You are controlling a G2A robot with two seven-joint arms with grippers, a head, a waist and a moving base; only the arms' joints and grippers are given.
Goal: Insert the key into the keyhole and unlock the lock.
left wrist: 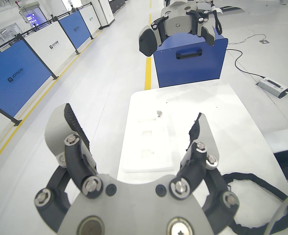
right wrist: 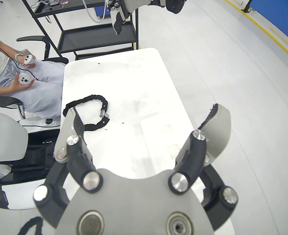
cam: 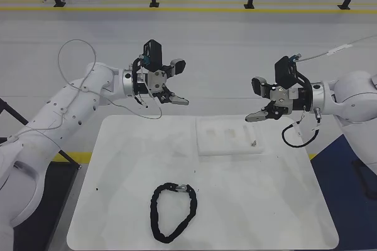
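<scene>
A black fabric-covered chain lock lies in a loop on the white table, near its front. Its metal lock head is at the loop's top right and also shows in the right wrist view. A small silver key rests at the right end of a white foam tray. The key sits at the tray's far end in the left wrist view. My left gripper hangs open above the table's back left edge. My right gripper hangs open beyond the back right edge, above the key's side of the tray.
A blue cabinet stands on the floor just past the table's right end. A black shelf cart stands past the left end. The foam tray has shallow rectangular pockets.
</scene>
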